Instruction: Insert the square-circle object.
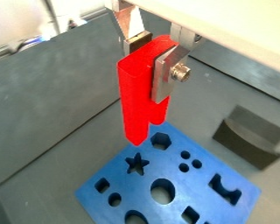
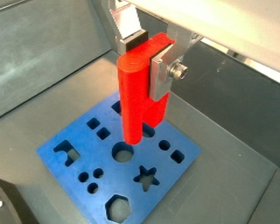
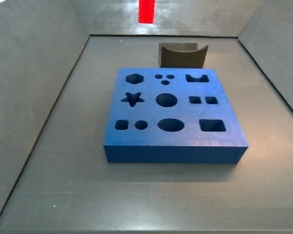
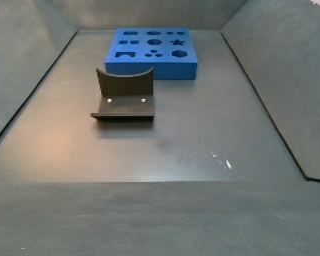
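There is a small dark block with a rounded scoop in its top. It rests on the grey floor behind the blue slab [image 3: 174,123] and shows in both side views [image 4: 123,95] and in a wrist view [image 1: 250,136]. My gripper [image 1: 149,61] hangs high above the slab, well away from the block. The square-circle object, a long red prong piece [image 1: 140,96], sits between the silver fingers, with the dark pad and the bolted plate touching it. It points down toward the slab [image 2: 119,157]. Its tip shows in a side view [image 3: 146,9].
The blue slab has several shaped holes: star, circles, squares, hexagon and notched shapes. Grey sloping walls [image 3: 51,110] enclose the floor on all sides. Open floor [image 4: 163,190] lies in front of the block in a side view.
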